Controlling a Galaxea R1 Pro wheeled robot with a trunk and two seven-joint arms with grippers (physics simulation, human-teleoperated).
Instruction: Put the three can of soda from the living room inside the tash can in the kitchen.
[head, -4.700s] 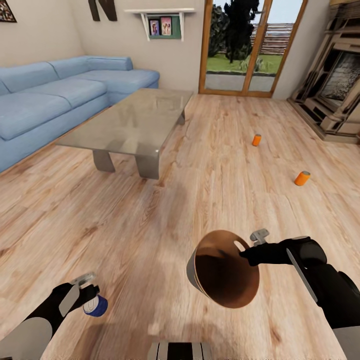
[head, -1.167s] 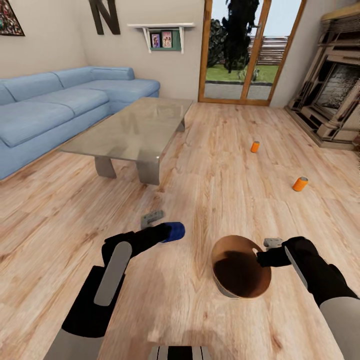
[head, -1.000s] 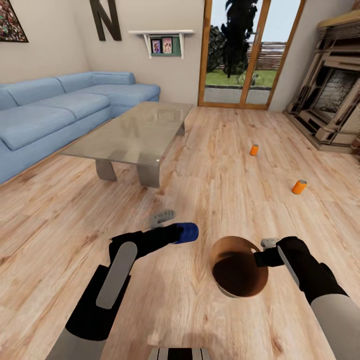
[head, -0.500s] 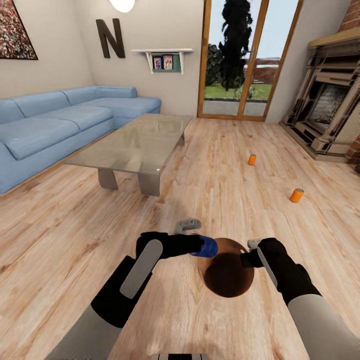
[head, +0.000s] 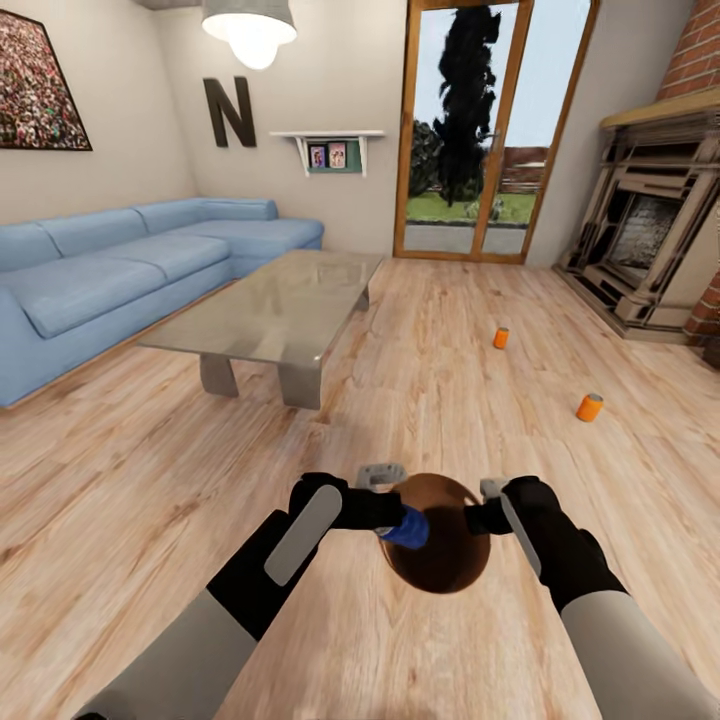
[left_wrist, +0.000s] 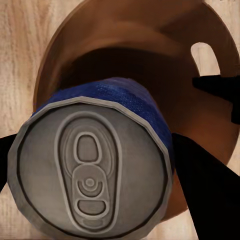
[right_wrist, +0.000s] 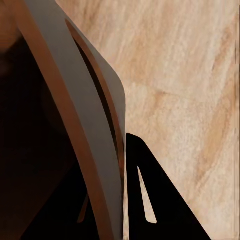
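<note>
The blue can of soda (head: 407, 528) lies sideways in my left gripper (head: 398, 522), which is shut on it, right over the brown mouth of the tash can (head: 440, 552). In the left wrist view the can's silver top (left_wrist: 92, 187) sits in front of the bin's tan inside (left_wrist: 150, 45) and oval slot (left_wrist: 202, 54). My right gripper (head: 484, 516) is shut on the bin's rim, holding it above the floor; its fingers (right_wrist: 145, 200) pinch the grey wall (right_wrist: 70, 95). Two orange cans (head: 501, 338) (head: 589, 406) stand on the wood floor ahead to the right.
A glass coffee table (head: 270, 305) stands ahead to the left, with a blue sofa (head: 110, 275) behind it. A fireplace (head: 650, 240) fills the right wall and a glass door (head: 465, 130) is at the back. Bare wood floor (head: 430, 400) lies between me and the orange cans.
My left arm has swung right, bringing the blue can from beside the bin to over its mouth. The right arm has drawn the bin inward. The camera has tilted up.
</note>
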